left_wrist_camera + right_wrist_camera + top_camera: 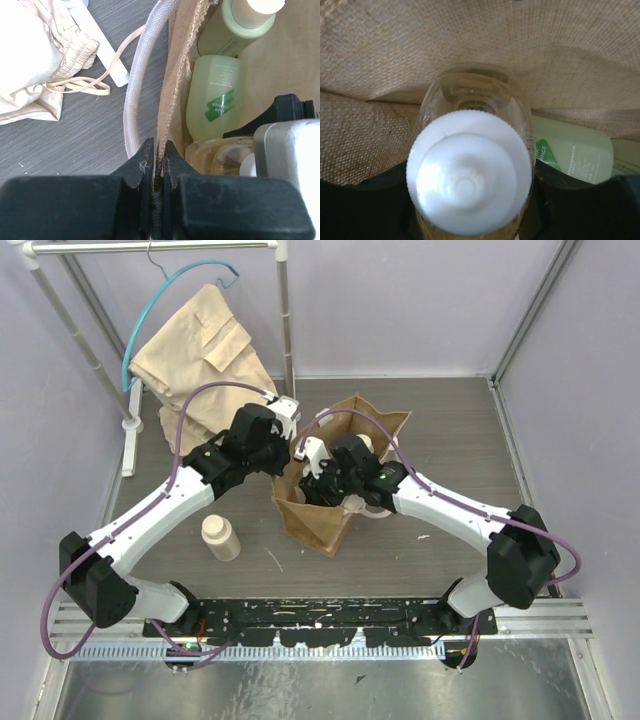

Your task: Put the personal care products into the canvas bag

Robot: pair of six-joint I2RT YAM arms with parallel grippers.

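Observation:
The tan canvas bag (383, 421) stands open at mid-table. My left gripper (293, 447) is shut on its left rim; in the left wrist view the jaws (160, 161) pinch the frayed edge (176, 75) beside a whitish strap (137, 90). My right gripper (338, 483) is down inside the bag, shut on the amber white-capped bottle (470, 172), which also shows in the left wrist view (215, 156). Two green bottles lie inside the bag: one with a cream top (232, 30) and one with a green label (215, 95). The cream bottle (220, 537) stands on the table left of the bag.
A beige folded garment (200, 350) hangs on a teal hanger from the white clothes rack (285, 320) at the back left. Its hem (30, 60) and drawstring lie on the table near the bag. Purple walls close in both sides.

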